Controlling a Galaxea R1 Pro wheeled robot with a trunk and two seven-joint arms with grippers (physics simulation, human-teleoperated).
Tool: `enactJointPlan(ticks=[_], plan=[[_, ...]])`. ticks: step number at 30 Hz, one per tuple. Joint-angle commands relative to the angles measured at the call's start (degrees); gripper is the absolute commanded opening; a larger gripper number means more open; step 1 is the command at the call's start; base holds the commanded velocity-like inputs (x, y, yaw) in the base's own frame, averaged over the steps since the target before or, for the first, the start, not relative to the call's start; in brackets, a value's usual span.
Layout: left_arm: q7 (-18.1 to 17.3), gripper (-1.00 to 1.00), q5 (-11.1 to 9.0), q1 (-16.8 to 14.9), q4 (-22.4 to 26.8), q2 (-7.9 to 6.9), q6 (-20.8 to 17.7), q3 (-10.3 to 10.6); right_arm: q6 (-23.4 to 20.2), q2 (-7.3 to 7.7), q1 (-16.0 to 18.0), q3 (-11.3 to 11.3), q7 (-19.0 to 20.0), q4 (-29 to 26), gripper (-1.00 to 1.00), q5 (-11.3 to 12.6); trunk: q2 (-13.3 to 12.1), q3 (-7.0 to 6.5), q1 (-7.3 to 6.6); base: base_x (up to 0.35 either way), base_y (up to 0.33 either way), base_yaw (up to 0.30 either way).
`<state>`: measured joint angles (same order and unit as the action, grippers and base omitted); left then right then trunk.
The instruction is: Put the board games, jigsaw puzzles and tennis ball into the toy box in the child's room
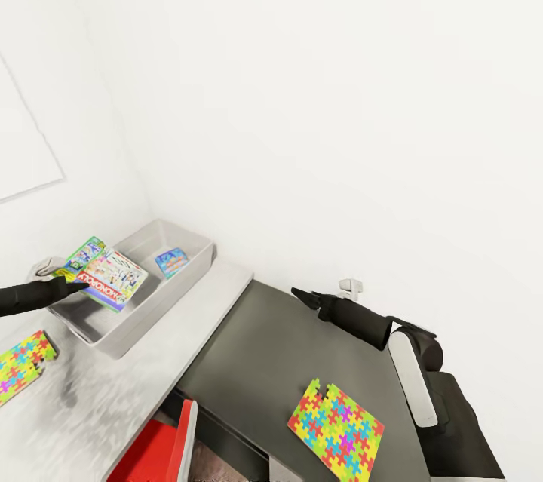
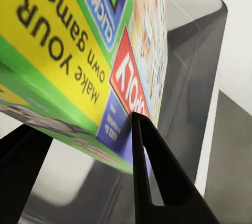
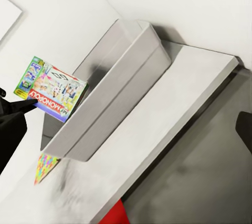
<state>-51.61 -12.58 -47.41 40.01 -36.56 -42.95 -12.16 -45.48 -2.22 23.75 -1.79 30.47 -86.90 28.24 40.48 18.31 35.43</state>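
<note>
My left gripper point(image 1: 78, 286) is shut on a green and yellow Monopoly board game point(image 1: 109, 276), holding it tilted above the near end of the grey toy box point(image 1: 121, 342). In the left wrist view the board game point(image 2: 79, 50) sits between both black fingers point(image 2: 152, 176), over the toy box wall point(image 2: 194, 77). A bluish board game point(image 1: 172, 262) lies inside the box. One jigsaw puzzle point(image 1: 23, 365) lies on the white table point(image 1: 151, 369); another jigsaw puzzle point(image 1: 335, 429) lies on the dark side unit. My right gripper point(image 1: 305, 297) hovers open over that unit. The tennis ball and bed are out of view.
The dark grey side unit point(image 1: 279, 346) adjoins the table on the right, lower than it. A red chair point(image 1: 162, 444) stands below the table's front edge. White walls close in behind the toy box. A small white fitting point(image 1: 351, 286) sits beside the wall.
</note>
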Motion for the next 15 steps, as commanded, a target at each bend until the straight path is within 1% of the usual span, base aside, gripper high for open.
enactJointPlan(ticks=[1,13,15], plan=[[-0.1,-1.0,-0.2,-0.1,0.0,-0.01,-0.3,-0.1,-0.4,-0.06,0.0,-0.1,0.2,0.0,1.0,0.0,0.1,0.18,0.01,0.0,0.0,0.0],[-0.2,-1.0,-0.2,-0.1,0.0,-0.01,-0.2,0.0,-0.4,-0.06,0.0,-0.2,0.2,0.0,1.0,0.0,0.1,1.31,0.01,0.0,0.0,0.0],[-1.1,-1.0,-0.2,-0.1,0.0,-0.01,-0.2,0.0,-0.4,-0.02,0.0,-0.2,0.2,0.0,1.0,0.0,0.1,1.5,0.01,0.0,0.0,0.0]])
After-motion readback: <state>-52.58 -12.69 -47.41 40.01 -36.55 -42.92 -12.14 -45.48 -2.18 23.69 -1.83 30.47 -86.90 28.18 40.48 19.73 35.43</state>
